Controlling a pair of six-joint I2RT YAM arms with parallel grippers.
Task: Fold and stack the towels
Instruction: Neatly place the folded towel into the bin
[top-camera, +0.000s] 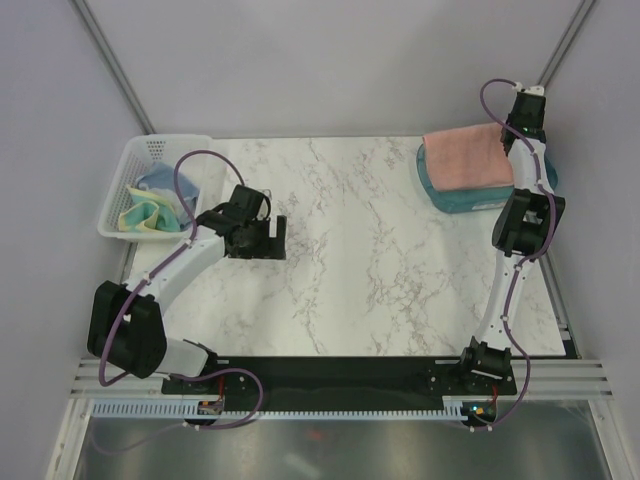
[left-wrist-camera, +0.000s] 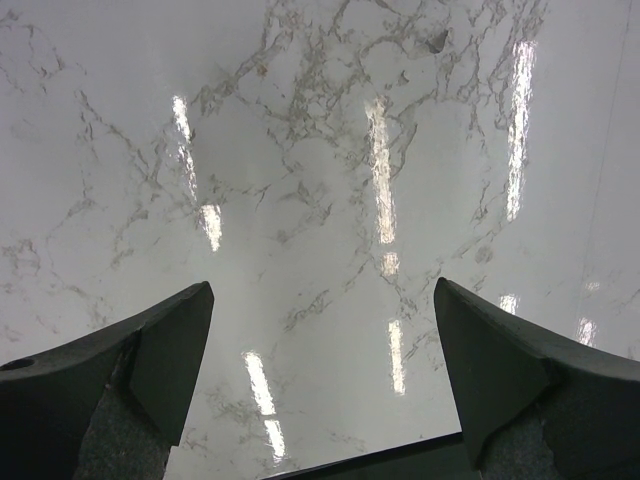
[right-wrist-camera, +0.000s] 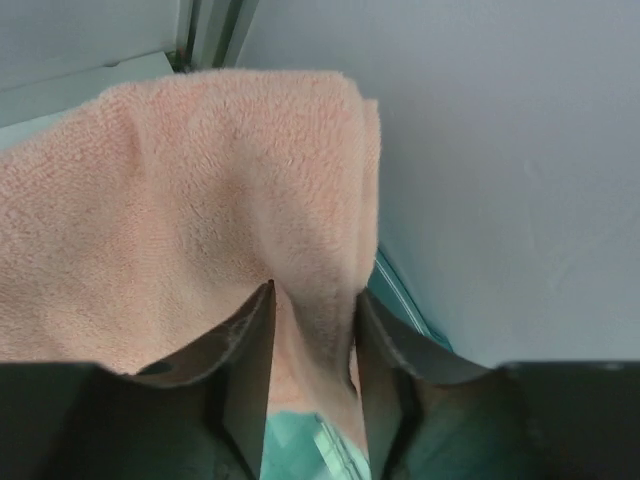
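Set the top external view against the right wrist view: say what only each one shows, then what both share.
Only top external: the white basket holding a pale-yellow cloth and a grey-blue cloth, and the left claw open over the marble table. Only right wrist: the right claw up close, a fold of the salmon-pink towel between its tips; whether it is pinched is unclear. Both: that towel lying on a teal base.

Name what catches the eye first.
A salmon-pink towel sits on a teal pad at the far right corner, a fold of it between the fingers of the right gripper. At far left, a white basket holds a pale-yellow cloth and a grey-blue cloth, while the left gripper hangs open over the marble table.
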